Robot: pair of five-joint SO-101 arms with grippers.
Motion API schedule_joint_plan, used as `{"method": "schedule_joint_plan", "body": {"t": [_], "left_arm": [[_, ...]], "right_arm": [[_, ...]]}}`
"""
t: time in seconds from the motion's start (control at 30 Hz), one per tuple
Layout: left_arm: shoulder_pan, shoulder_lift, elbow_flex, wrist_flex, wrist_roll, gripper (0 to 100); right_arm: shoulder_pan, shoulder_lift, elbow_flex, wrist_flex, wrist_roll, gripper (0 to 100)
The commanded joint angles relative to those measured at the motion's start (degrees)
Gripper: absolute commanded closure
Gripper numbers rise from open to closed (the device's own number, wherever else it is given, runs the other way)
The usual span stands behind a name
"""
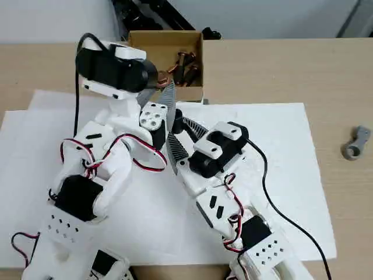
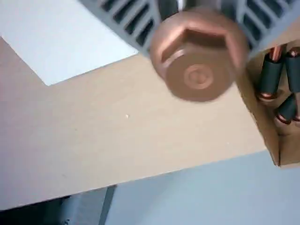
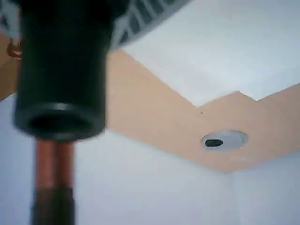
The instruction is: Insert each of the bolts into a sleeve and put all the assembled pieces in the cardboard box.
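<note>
Step in hand, as I judge it: mating bolt to sleeve in the air, just in front of the cardboard box (image 1: 157, 49).

Left tool (image 1: 165, 87): clamped on the copper bolt (image 2: 197, 54), hex head toward its own camera.

Right tool (image 1: 177, 126): clamped around the black sleeve (image 3: 61, 61). A copper shank (image 3: 51, 161) passes behind the sleeve, outside its mouth, which is still empty.

To do it well:
- Keep both axes collinear.
- Advance one arm only, slowly, along the shank.
- Keep both grips firm until the head seats against the sleeve.
- Likely risk: a slight tilt jams the shank at the rim or twists the bolt in the ribbed jaws.

Container: the box sits on the table (image 1: 291, 64), at the far edge of the white sheet (image 1: 280, 175). Inside are several assembled pieces (image 1: 187, 65), copper ends showing from black sleeves, bunched toward its right wall in the high view. The rest of the floor is bare. Exact count unclear.
</note>
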Motion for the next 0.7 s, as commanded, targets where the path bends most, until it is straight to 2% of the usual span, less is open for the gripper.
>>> {"method": "schedule_joint_plan", "body": {"t": [0.0, 0.2, 0.47, 0.67], "left_arm": [[0.7, -0.18, -3.74, -0.18, 0.35, 100], [0.79, 0.18, -10.51, 1.05, 0.09, 100], [0.88, 0.26, -16.92, 11.52, 0.26, 97], [2.64, 0.26, -16.84, 11.78, 0.44, 99]], "right_arm": [[0.4, -1.01, -0.53, -0.84, 0.26, 99.5], [0.31, -1.01, 0.79, -1.01, 0.26, 99.5], [0.31, -1.01, 0.88, -1.1, 0.26, 99.5], [0.31, -1.01, 0.88, -1.19, 0.26, 99.5]]}}
